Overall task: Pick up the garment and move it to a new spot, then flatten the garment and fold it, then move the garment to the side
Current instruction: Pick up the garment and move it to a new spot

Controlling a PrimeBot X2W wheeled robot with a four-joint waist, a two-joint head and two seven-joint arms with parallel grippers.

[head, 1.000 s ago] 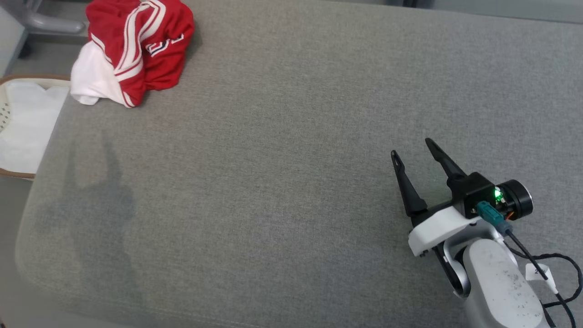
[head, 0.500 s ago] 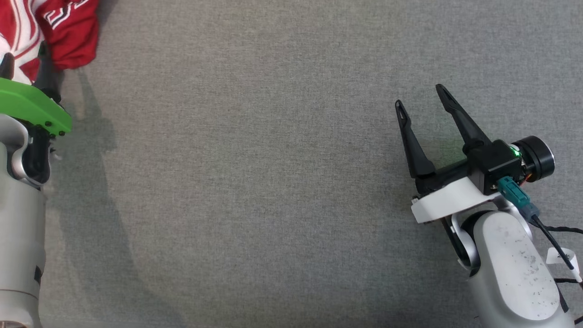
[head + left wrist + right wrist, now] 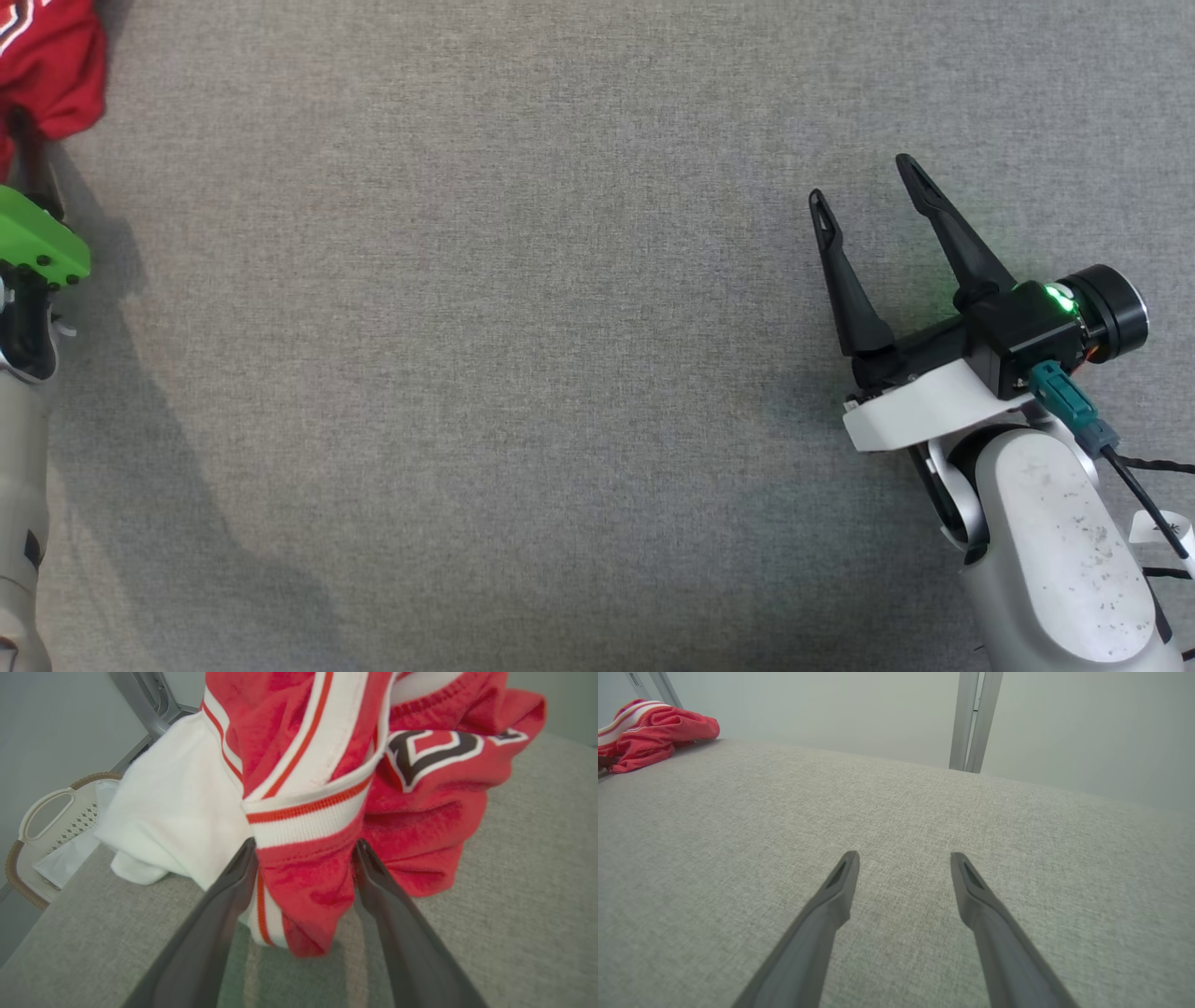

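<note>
L tool (image 3: 304, 843) wide, tips astride garment (image 3: 303, 742) fold (no pinch); R tool (image 3: 864, 178) wide, tilted over pad (image 3: 467, 327).

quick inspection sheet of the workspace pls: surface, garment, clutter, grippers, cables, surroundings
surface: grey fabric top, flat, shadowed at the left.
job's things: red and white garment, crumpled in a heap near the left edge.
clutter: nothing seen.
grippers: left gripper open, fingers either side of a red fold; right gripper open, holding nothing, over bare fabric.
cables: black cable with a teal plug on the right wrist.
surroundings: pale basket beyond the left edge; metal post; plain wall.
</note>
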